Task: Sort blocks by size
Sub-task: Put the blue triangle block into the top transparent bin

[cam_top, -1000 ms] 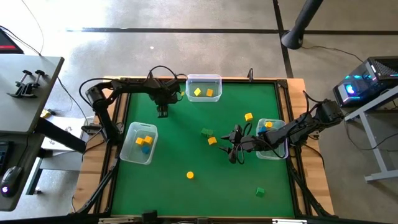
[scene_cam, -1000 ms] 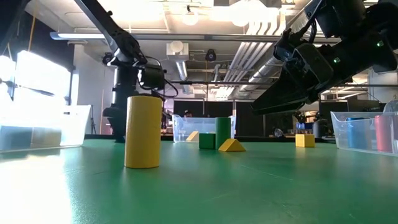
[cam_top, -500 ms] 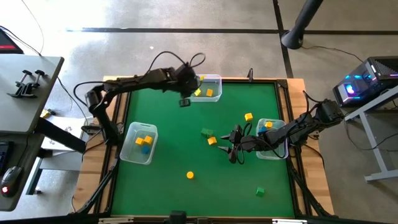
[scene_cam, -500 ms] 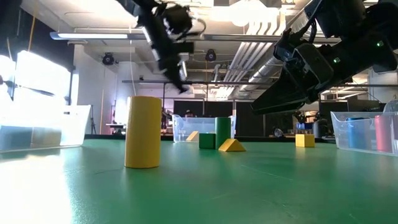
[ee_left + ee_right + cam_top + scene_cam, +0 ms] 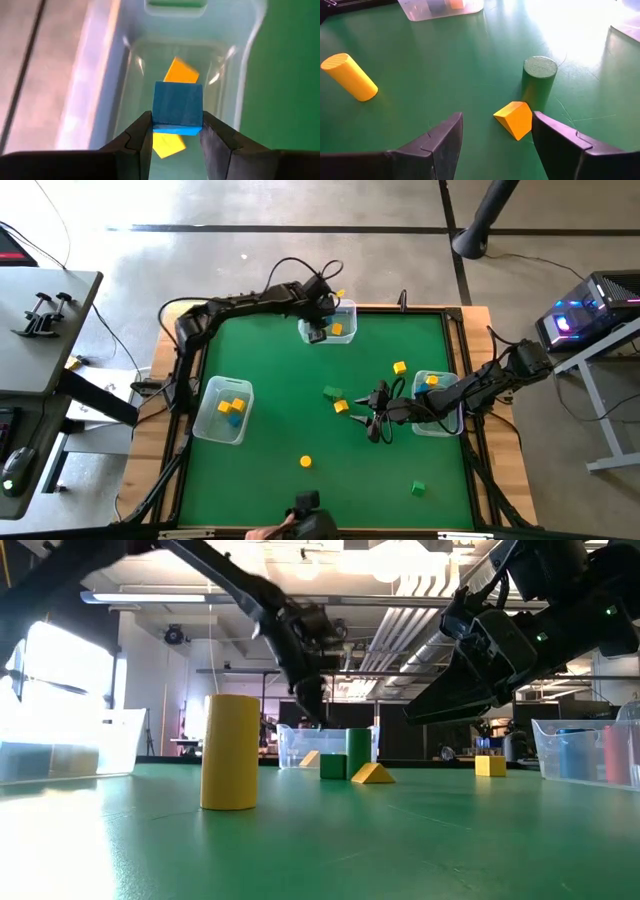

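Observation:
My left gripper (image 5: 318,332) hangs over the clear far bin (image 5: 345,307), shut on a blue cube (image 5: 177,107). In that bin lie an orange block (image 5: 181,72) and a yellow block (image 5: 167,143). My right gripper (image 5: 375,422) waits open just above the mat at centre right. In front of its fingers (image 5: 492,125) lie a yellow wedge (image 5: 516,119) and an upright green cylinder (image 5: 538,75). On the mat there are also a yellow cylinder (image 5: 306,462), a green cube (image 5: 418,489) and a yellow cube (image 5: 400,367). My left gripper pinches the blue cube by two opposite side faces (image 5: 156,117) between its two fingers (image 5: 142,140). The fingers slant down from above. The cube is lifted clear and hangs over the inside of the far bin, level between the fingers.
A clear bin (image 5: 224,408) at the left holds yellow and blue blocks. Another bin (image 5: 437,402) stands at the right, under my right arm. A green block (image 5: 332,392) lies by the wedge. At the near edge a dark object and a hand (image 5: 300,525) show.
My left gripper has risen from the mat near the far left and swung toward the table's right. It has tipped from pointing straight down to a slant and now hangs over the far bin. My right arm has kept still.

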`<act>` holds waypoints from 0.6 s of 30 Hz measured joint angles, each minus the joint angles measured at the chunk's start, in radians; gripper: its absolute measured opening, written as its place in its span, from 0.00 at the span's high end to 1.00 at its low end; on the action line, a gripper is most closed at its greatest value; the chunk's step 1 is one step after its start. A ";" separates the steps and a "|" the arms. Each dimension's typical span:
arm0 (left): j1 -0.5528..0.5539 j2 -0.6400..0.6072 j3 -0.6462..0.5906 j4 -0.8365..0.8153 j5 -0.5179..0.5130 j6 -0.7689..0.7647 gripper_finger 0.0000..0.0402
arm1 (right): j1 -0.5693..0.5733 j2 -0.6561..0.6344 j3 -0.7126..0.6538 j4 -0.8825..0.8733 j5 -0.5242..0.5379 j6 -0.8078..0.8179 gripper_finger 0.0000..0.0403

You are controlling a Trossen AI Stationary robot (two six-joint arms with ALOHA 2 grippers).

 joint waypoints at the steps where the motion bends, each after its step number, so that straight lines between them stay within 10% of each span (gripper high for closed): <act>1: 0.004 0.014 0.000 0.000 -0.001 0.000 0.72 | 0.000 0.000 0.000 -0.002 0.000 0.000 0.44; 18: 0.004 0.057 0.003 0.015 0.087 0.016 0.62 | 0.000 0.000 0.000 -0.003 -0.003 0.019 0.44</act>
